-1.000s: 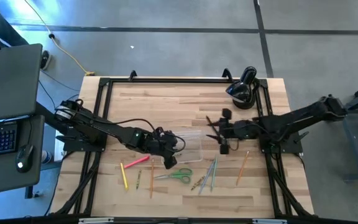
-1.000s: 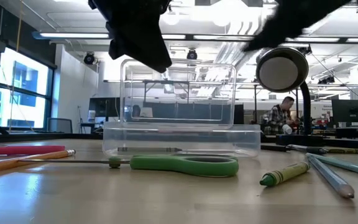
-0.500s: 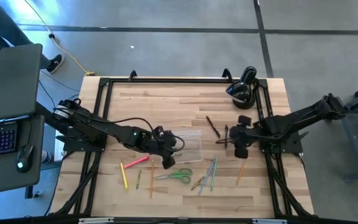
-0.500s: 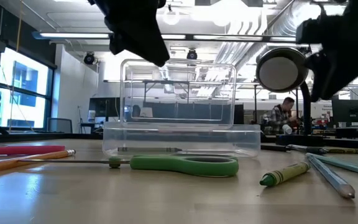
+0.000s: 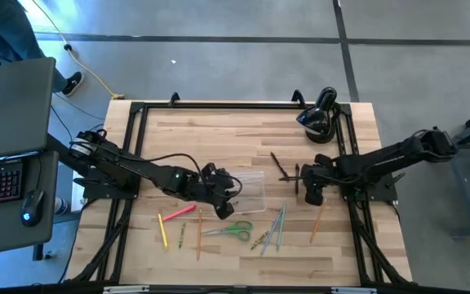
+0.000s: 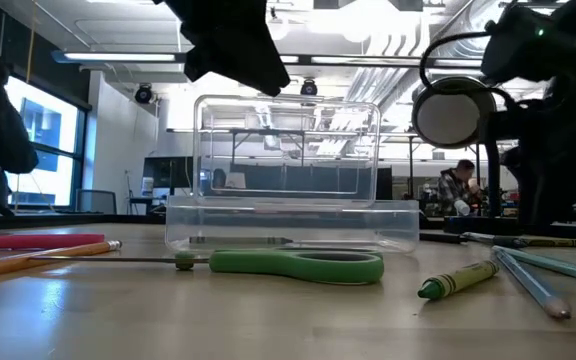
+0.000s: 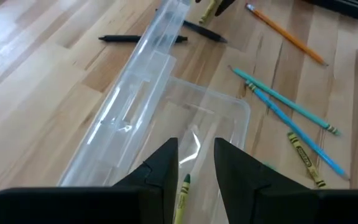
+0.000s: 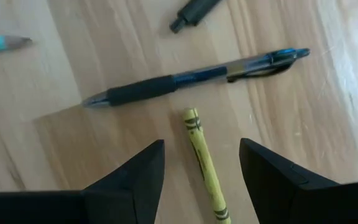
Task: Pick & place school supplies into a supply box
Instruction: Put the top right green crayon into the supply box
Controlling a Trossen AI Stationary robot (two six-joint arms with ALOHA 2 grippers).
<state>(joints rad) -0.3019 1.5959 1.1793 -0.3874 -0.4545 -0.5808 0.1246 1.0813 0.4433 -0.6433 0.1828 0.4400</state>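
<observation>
Since a second ago the right gripper [image 5: 311,186] has drawn back from the middle of the bench toward its right edge; its fingers [image 8: 132,180] are spread wide and empty over a yellow crayon [image 8: 205,167], with a dark-grip pen [image 8: 191,79] lying just beyond. The left gripper [image 5: 221,194] has barely shifted: it hangs over the left end of the supply box [image 5: 250,193], fingers [image 7: 161,174] part-way apart with a green-tipped crayon [image 7: 181,194] showing in the gap between them; whether they pinch it I cannot tell.

That clear box sits mid-bench with its lid [image 7: 135,106] standing up along the far side. Green-handled scissors [image 5: 235,232] lie just in front of it, toward the near edge. Left of them are a pink pencil [image 5: 178,212], a yellow one [image 5: 163,232] and an orange one [image 5: 199,237]. To the right, teal pencils [image 5: 277,227] fan out beside a green crayon [image 6: 458,279], and another orange pencil [image 5: 319,220] lies nearer the right edge. A black rounded device [image 5: 320,116] stands at the far right corner.

Bare wood lies along the far edge and the near edge.
</observation>
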